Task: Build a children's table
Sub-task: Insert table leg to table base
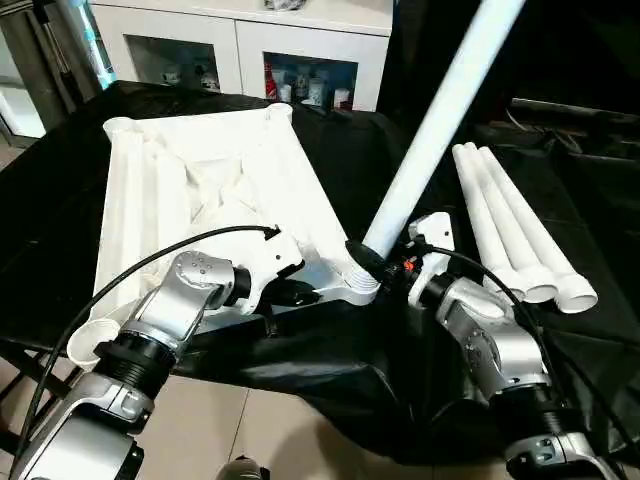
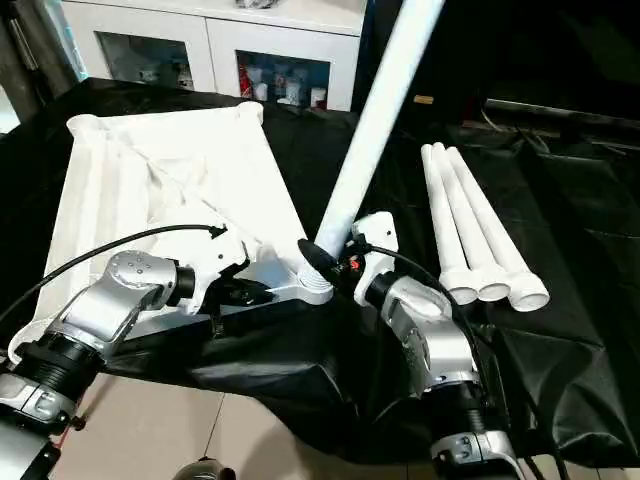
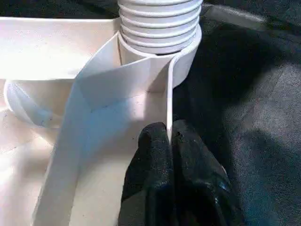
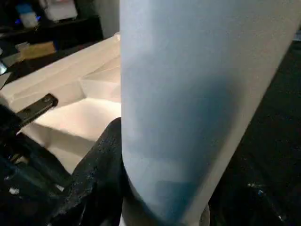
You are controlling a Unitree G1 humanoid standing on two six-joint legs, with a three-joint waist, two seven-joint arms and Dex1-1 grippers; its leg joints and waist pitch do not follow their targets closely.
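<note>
A: Where does the long white tubular leg (image 1: 430, 130) standing in the corner socket end?

B: Cut off by the top edge, so its upper end can't be seen.

A: And the small items behind the glass doors of the white cabinet (image 1: 300, 45)?

B: Too small to tell apart. Part of the near edge of the large white plastic tabletop (image 1: 130, 200) hides behind the left silver forearm (image 1: 150, 340).

Both silver forearms reach forward and inward, left fingers (image 3: 155, 155) pinched together, right fingers (image 4: 101, 174) half spread in a clasp.
</note>
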